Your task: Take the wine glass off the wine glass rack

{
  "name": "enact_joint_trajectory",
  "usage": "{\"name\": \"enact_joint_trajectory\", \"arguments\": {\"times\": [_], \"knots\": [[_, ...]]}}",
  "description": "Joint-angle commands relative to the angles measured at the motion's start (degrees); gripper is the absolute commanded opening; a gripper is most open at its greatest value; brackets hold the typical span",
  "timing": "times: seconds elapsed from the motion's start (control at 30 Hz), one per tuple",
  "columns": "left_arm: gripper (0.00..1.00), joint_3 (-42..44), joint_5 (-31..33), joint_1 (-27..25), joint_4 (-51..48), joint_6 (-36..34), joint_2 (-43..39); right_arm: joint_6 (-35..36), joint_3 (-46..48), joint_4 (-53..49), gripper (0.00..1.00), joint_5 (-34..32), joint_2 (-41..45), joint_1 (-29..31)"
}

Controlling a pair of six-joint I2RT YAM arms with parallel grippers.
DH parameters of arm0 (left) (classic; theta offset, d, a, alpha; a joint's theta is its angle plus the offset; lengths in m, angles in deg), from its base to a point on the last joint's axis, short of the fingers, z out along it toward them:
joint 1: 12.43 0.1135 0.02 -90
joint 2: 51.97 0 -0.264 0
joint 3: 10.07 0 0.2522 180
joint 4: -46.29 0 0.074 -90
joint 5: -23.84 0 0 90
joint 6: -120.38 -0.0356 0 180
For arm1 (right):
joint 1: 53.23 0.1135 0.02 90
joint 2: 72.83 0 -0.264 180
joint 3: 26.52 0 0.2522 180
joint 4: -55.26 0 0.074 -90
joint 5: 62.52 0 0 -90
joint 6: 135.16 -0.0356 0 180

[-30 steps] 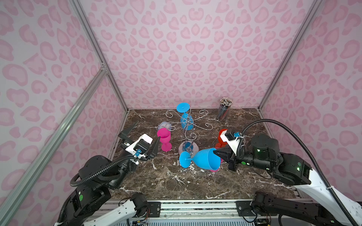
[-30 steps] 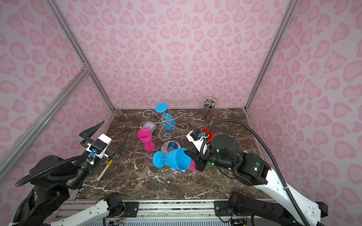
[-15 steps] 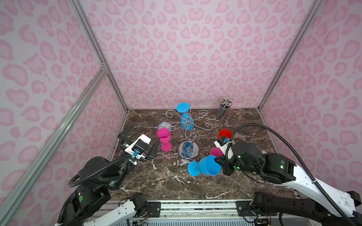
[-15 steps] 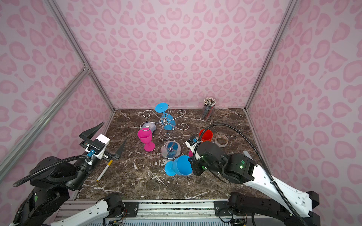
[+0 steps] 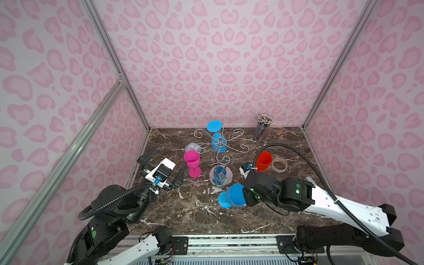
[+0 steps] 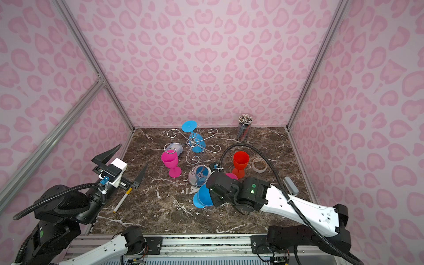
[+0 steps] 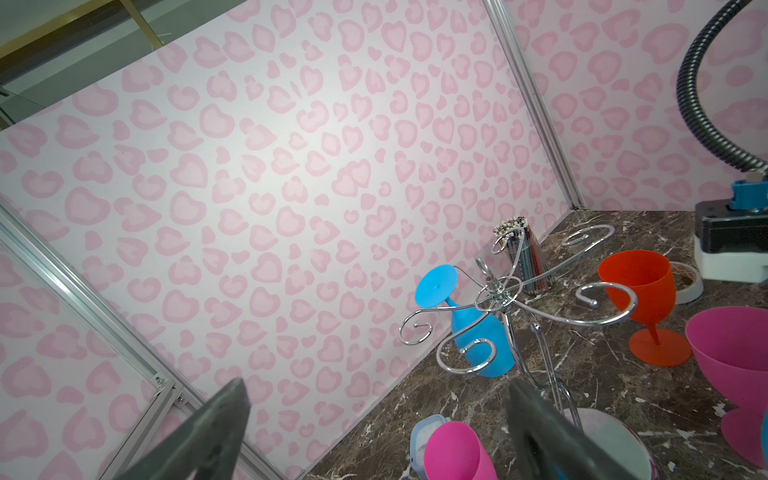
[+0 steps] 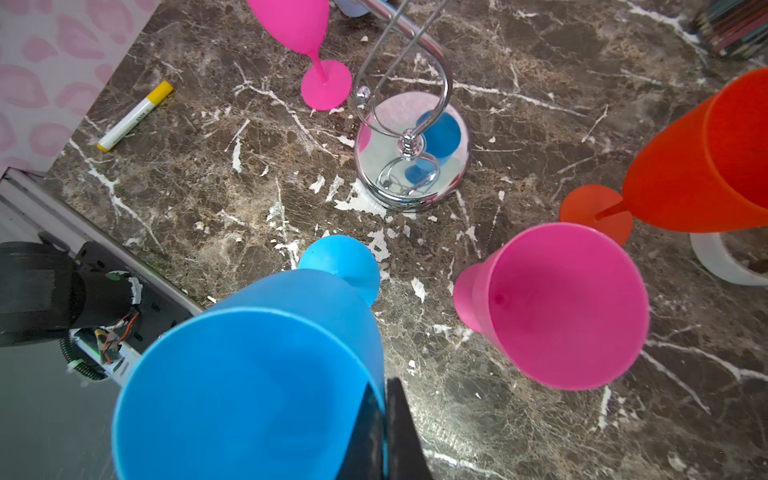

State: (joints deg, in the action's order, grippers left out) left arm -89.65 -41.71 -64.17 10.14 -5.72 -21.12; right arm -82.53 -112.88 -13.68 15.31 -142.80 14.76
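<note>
Clamping the right fingers [image 8: 401,428] on the rim of the blue wine glass [image 8: 249,386], one inside the bowl and one outside, probably for carrying it clear. Holding it tilted, foot low over the counter [image 8: 199,187], just in front of the wine glass rack [image 8: 411,153] and already off it. Holding the left fingers [image 7: 540,432] spread wide, gripping nothing, likely waiting aside. Seeing, farther back, a second blue glass [image 5: 218,143] hanging upside down from the rack's arms.

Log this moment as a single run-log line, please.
right gripper: shut on blue plastic wine glass, clear of chrome wire rack | left gripper: open, empty | second blue glass: racked, inverted
</note>
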Motion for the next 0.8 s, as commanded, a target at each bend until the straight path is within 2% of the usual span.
{"name": "enact_joint_trajectory", "arguments": {"times": [0.0,0.77], "knots": [[0.97,0.2,-0.1,0.1,1.7,0.5,-0.4,-2.9,-0.4,-0.9,0.0,-2.2,-2.0,0.4],[0.97,1.2,0.3,0.1,0.8,1.1,-1.1,-3.4,-1.5,-2.8,0.0,0.7,-11.0,-0.7]]}}
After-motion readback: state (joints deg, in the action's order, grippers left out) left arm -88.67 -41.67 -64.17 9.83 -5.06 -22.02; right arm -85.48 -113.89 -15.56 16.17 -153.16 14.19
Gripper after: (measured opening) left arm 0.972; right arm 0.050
